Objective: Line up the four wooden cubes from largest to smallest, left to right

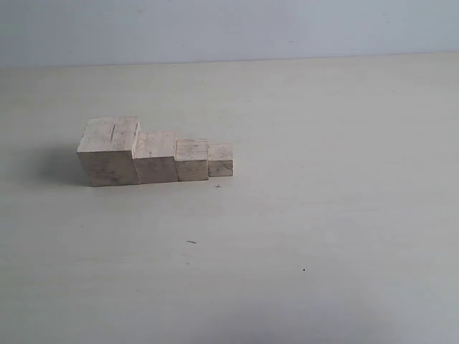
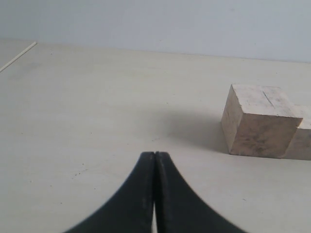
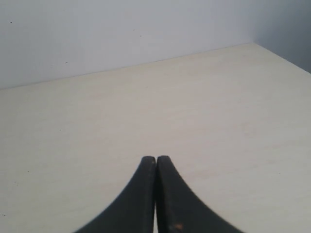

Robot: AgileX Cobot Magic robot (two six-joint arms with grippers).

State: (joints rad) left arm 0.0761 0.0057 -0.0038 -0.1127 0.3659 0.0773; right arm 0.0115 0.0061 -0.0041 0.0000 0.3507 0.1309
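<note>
Several pale wooden cubes stand touching in one row on the table in the exterior view. From left to right they are the largest cube, a smaller one, a still smaller one and the smallest cube. The left wrist view shows the largest cube with a bit of its neighbour behind it. My left gripper is shut and empty, well short of that cube. My right gripper is shut and empty over bare table, with no cube in its view. Neither arm shows in the exterior view.
The pale table carries a few small dark specks. A light wall runs along its far edge. In the right wrist view the table's corner meets the wall.
</note>
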